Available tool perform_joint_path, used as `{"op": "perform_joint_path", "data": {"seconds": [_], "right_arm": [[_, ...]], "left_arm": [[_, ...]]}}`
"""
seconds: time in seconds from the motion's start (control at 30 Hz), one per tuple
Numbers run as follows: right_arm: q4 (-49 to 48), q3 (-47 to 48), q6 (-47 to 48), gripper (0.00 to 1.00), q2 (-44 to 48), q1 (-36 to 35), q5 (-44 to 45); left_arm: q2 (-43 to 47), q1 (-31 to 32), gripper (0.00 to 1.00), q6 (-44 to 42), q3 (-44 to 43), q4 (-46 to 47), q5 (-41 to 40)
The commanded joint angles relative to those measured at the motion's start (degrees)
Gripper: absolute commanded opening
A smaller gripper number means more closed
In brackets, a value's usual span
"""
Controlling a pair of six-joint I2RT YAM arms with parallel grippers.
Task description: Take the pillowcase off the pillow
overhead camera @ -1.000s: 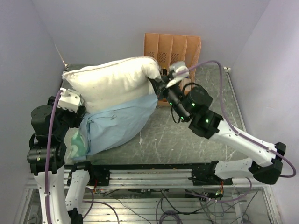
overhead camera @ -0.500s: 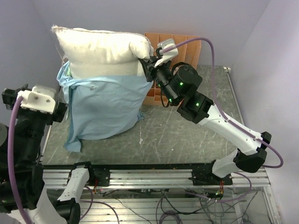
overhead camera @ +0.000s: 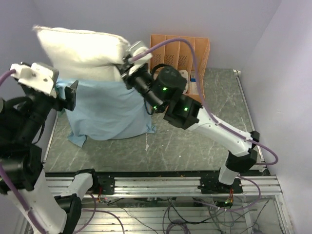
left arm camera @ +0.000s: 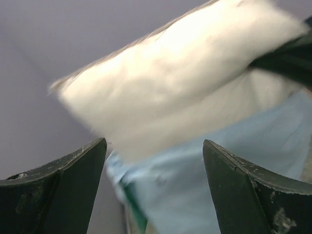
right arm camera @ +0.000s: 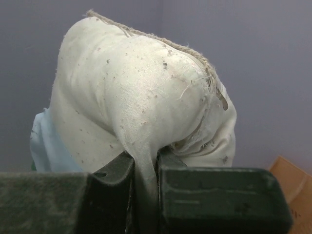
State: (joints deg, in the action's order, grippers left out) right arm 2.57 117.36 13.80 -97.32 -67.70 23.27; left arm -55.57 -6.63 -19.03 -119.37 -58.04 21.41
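The right gripper (overhead camera: 127, 67) is clamped on a corner of the pillow (overhead camera: 80, 48), with a fold of speckled off-white fabric pinched tight between its fingers (right arm camera: 117, 180). The pillow is held up off the bench (overhead camera: 204, 141) and stretches away to that gripper's left. The pillowcase (overhead camera: 109, 109) hangs below the right gripper, plain light-blue face outward, covering the pillow's lower part; its bottom edge appears to reach the bench. The left gripper (overhead camera: 67, 96) sits just beside the pillowcase's left edge, its fingers (left arm camera: 63, 190) spread wide apart with nothing between them; pillow and pillowcase lie ahead of it. An orange file rack (overhead camera: 181, 48) stands behind the right arm.
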Motion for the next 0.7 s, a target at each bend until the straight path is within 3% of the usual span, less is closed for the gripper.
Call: {"op": "perform_joint_path", "data": {"seconds": [0.0,0.13,0.53,0.6,0.67], "right_arm": [[0.2,7.8,4.3,0.00,-4.1,-3.0,-5.7],[0.4,4.6,3.0,0.00,-3.8,-3.2,-13.8],[-1.5,-1.3,0.7,0.00,-1.7,-3.2,-24.9],[-1.3,-1.8,-0.2,0.00,-1.4,-3.2,-27.7],[-1.2,-2.4,-0.9,0.00,-0.8,-3.2,-29.6]], "left_arm": [[-2.1,-0.2,0.91,6.2,0.9,8.3,11.7],[-5.4,-0.1,0.91,0.4,-1.1,5.0,18.6],[-8.1,-0.1,0.91,-15.9,-0.9,-9.4,19.3],[-8.7,-0.2,0.87,-18.1,-0.6,-11.3,19.7],[-9.4,-0.2,0.73,-20.7,-0.9,-14.2,20.7]]}}
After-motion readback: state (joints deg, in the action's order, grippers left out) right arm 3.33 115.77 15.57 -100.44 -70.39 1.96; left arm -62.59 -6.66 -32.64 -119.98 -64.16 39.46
